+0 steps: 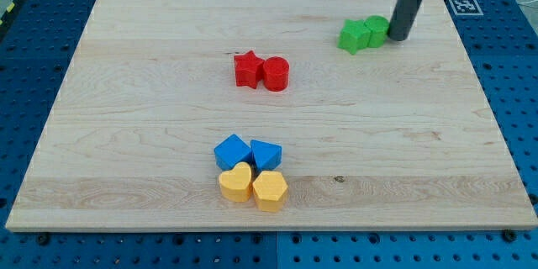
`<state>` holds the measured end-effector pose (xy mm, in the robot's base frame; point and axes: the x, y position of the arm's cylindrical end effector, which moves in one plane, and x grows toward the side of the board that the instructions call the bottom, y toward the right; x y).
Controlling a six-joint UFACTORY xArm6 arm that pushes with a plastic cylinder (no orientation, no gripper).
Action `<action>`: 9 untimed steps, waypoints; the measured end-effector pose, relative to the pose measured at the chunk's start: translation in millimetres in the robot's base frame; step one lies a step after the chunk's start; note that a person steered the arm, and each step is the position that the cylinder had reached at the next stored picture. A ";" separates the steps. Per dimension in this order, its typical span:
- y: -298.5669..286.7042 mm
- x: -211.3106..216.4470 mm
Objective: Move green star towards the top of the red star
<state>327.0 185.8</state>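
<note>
The green star [353,35] lies near the view's top right, touching a green round block [377,29] on its right. My tip [397,37] stands right against the right side of the green round block. The red star [247,70] sits near the board's middle, well to the left and a little below the green star, with a red cylinder [276,74] touching its right side.
A blue cube [231,152], a blue triangular block [266,155], a yellow heart [236,183] and a yellow hexagon [270,190] cluster near the view's bottom middle. The wooden board [126,134] lies on a blue perforated table.
</note>
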 end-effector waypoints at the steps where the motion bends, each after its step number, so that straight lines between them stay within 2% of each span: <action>1: -23.1 0.0; 4: -61.2 2.8; 5: -65.0 21.1; 6: -86.8 22.1; 8: -122.8 -10.9; 9: -138.3 -13.0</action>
<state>314.0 47.5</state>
